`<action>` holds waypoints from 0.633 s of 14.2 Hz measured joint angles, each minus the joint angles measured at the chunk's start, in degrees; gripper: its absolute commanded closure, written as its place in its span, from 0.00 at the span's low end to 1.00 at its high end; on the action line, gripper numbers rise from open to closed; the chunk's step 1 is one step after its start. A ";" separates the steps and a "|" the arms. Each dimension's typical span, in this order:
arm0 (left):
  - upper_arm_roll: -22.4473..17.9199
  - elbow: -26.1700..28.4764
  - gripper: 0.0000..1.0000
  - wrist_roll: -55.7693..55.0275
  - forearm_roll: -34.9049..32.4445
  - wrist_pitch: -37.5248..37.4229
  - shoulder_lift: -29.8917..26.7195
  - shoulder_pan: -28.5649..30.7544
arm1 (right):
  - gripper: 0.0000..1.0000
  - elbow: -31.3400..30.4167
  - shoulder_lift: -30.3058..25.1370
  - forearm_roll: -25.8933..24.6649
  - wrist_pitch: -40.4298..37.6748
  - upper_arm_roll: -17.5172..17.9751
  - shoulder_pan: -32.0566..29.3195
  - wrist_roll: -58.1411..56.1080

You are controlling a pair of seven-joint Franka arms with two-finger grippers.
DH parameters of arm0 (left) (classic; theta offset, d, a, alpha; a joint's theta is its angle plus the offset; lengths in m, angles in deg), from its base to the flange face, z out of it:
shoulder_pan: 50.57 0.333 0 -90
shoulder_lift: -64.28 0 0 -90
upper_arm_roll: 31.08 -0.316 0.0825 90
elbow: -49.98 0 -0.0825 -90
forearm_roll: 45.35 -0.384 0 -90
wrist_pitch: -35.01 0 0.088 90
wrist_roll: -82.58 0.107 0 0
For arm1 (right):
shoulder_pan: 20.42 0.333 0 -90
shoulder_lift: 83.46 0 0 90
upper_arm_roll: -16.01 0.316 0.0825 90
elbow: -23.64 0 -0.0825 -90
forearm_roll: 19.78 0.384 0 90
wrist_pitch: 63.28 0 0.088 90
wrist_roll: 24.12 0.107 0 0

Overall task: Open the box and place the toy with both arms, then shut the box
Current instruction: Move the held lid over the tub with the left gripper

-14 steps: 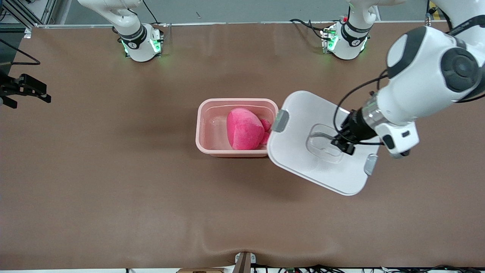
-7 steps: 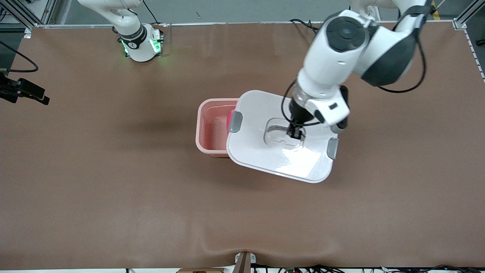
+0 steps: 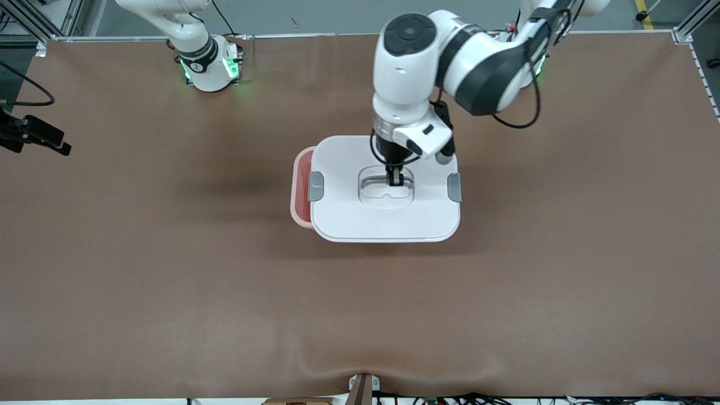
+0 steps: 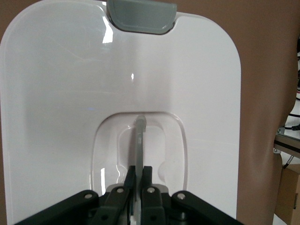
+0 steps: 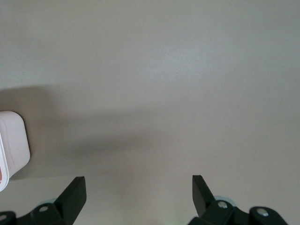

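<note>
The left gripper (image 3: 396, 181) hung over the middle of the counter (image 3: 169, 270), its jaws clenched on the clear handle (image 4: 139, 140) recessed in the white lid (image 3: 349, 219). The lid sat level above the pink tub (image 3: 299, 194) but off to one side, toward the left arm's end, so that a strip of the tub's rim showed uncovered. Whether the lid was touching the rim, I could not tell. The grey clips (image 3: 315, 186) at each end of the lid stood unfastened as far as I could see. The toy was hidden under the lid; only a sliver of red-pink showed through the gap.

The right gripper (image 5: 138, 187) waited with its jaws released, out over bare counter toward the right arm's end, well apart from the box.

To my eye this was the closing step, nearly lined up. The next move would call for sliding the lid across until it covered the exposed rim, then lowering it squarely and pressing it home.
</note>
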 measured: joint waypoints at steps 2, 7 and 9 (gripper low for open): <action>-0.02 1.16 1.00 -5.54 -1.92 0.59 0.63 -2.25 | 0.00 0.00 0.01 0.00 0.00 -0.01 0.00 0.00; -0.07 2.13 1.00 -11.75 -6.56 2.26 2.73 -5.85 | 0.00 0.30 0.02 0.00 0.00 0.27 0.08 0.01; -0.09 2.19 1.00 -12.46 -8.61 2.55 3.97 -7.17 | 0.00 0.39 0.02 0.00 0.00 0.25 0.07 0.01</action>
